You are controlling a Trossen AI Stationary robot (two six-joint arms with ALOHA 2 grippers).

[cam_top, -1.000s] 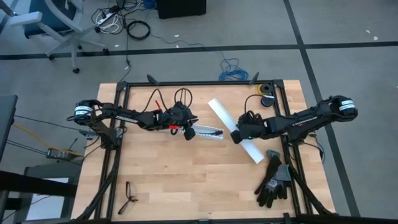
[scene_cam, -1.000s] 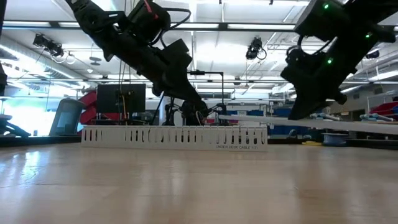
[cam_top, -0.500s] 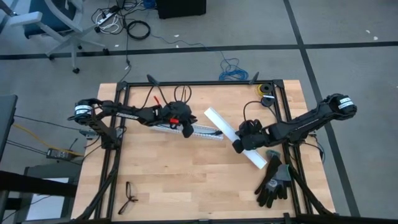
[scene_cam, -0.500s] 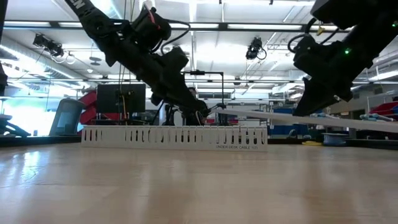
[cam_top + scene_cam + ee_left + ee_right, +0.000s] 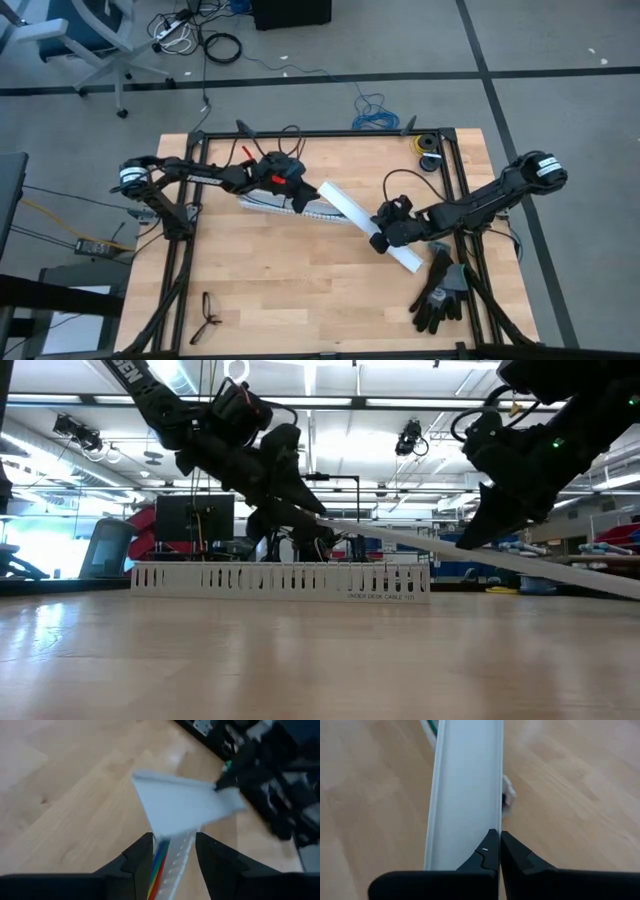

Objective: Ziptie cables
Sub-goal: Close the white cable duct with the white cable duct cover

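A long white slotted channel (image 5: 270, 204) lies on the wooden table, and the coloured cables (image 5: 159, 870) run inside it. My left gripper (image 5: 174, 855) hangs over the channel's middle, open. My right gripper (image 5: 378, 240) is shut on a plain white cover strip (image 5: 350, 210). The strip slants across the table's middle, and its far end (image 5: 175, 802) reaches over the channel just ahead of my left fingers. The low view shows the strip (image 5: 420, 542) sloping, higher at the channel. My left gripper has its fingers (image 5: 142, 862) well above the slotted channel, coming from above at a slant along the channel. My right gripper pinches one long edge (image 5: 496, 822) of the cover strip between its two shut fingers, toward the strip's near end. The fingers slant down and point along the strip. The strip is tilted, with its far end raised above the channel.
A pair of black gloves (image 5: 440, 290) lies at the table's near right corner. Thin black strips (image 5: 207, 315) lie near the near left edge, and a small roll (image 5: 430, 152) sits at the far right corner. Bare wood fills the near middle.
My right gripper has gone toward the table's near edge and swung the cover strip, so its far end has moved left and now sits over the channel. The strip has tipped from level to sloping. My left gripper has rolled and shifted toward the far edge.
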